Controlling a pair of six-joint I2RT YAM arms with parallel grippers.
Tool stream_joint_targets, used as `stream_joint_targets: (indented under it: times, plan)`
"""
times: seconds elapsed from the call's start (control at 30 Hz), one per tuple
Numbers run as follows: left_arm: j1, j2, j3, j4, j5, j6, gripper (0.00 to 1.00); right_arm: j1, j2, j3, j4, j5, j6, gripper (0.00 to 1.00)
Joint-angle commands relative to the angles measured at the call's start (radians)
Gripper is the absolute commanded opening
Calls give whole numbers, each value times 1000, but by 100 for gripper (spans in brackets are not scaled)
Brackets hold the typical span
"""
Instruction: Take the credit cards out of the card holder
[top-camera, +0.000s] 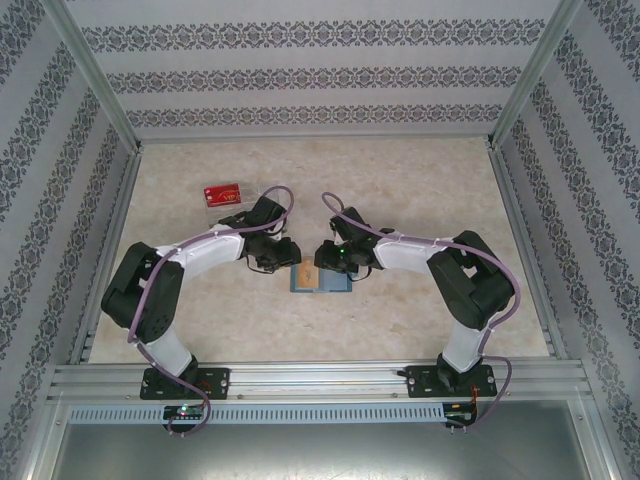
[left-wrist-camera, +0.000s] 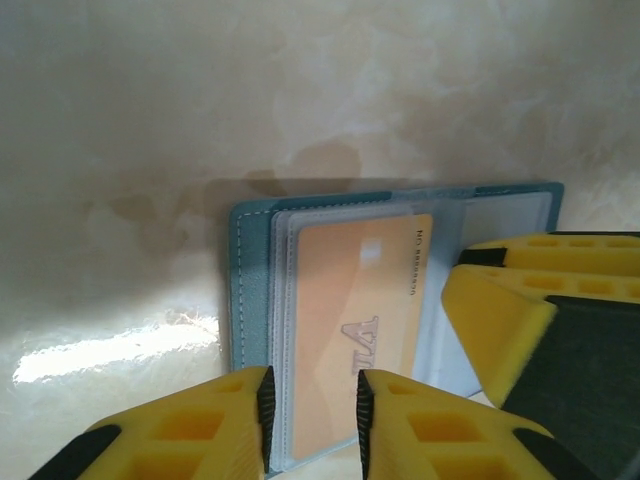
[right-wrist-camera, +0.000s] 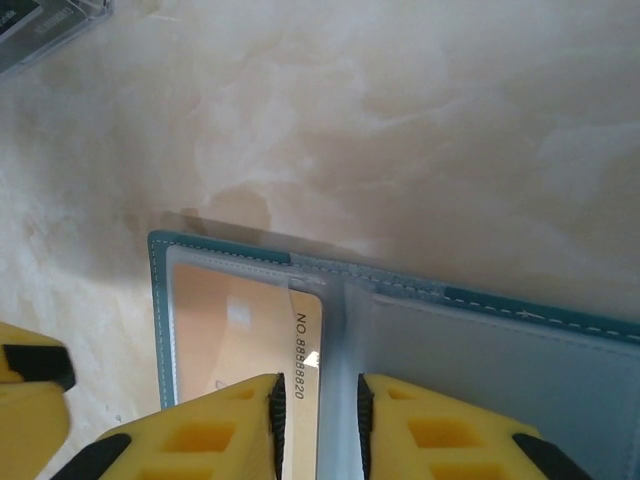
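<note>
The card holder (top-camera: 320, 280) is laid open on the table (top-camera: 420, 190), 1 credit card (left-wrist-camera: 350, 320) sleeved inside. Thin, stiff and likely slippery, it is best pinched at its spine-side edge. Left gripper (left-wrist-camera: 313, 420) and right gripper (right-wrist-camera: 318, 425) are narrowly parted.

Left arm (top-camera: 190, 255) and right arm (top-camera: 440, 258): white links, black joints, purple cables (top-camera: 131, 305). Left gripper (left-wrist-camera: 313, 400) has yellow hollow-ribbed fingers (left-wrist-camera: 190, 425) with black toothed pads (left-wrist-camera: 266, 405).
</note>
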Motion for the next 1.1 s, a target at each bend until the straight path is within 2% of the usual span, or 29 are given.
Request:
stream_joint_targets:
  times: [0.0,0.2,0.6,0.83,1.07]
  plan:
    - [-12,25,10,13,13,-10,28,-8,1,-13,15,-36,-5,27]
    - [-19,59,10,25,5,-18,22,-6,-6,-12,-6,-2,-5,24]
    - [-25,93,3,40,6,-22,18,-2,18,-8,26,-49,19,24]
    - [-26,116,-2,30,-3,-15,10,-4,33,-14,25,-42,28,21]
    - [-25,133,-9,2,-30,-4,7,-5,42,-25,44,-43,34,19]
